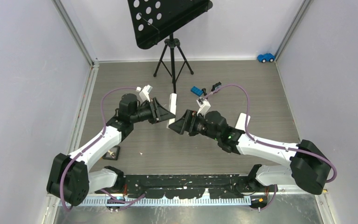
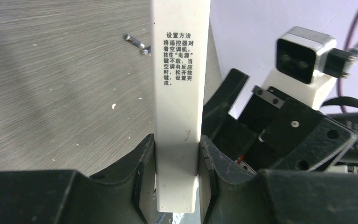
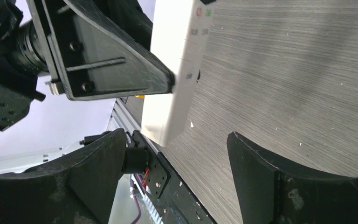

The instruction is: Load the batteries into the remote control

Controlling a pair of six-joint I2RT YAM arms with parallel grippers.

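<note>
The white remote control (image 1: pixel 172 108) is held off the table, long and narrow, in my left gripper (image 1: pixel 167 113). In the left wrist view both fingers press its sides near one end (image 2: pixel 177 154), with printed text facing the camera. My right gripper (image 1: pixel 177 125) is open, next to the remote's lower end. In the right wrist view its jaws stand wide apart (image 3: pixel 176 145) just below that end (image 3: pixel 168 126), without touching it. Two thin grey batteries (image 2: pixel 134 41) lie on the table beyond the remote; I cannot make them out in the top view.
A music stand's tripod (image 1: pixel 171 51) stands at the back. A flat blue brick (image 1: pixel 196 90) and a black-and-blue block (image 1: pixel 216 86) lie behind the right arm. A white flat piece (image 1: pixel 243 120) lies by the right arm, a blue toy car (image 1: pixel 265 57) in the far corner.
</note>
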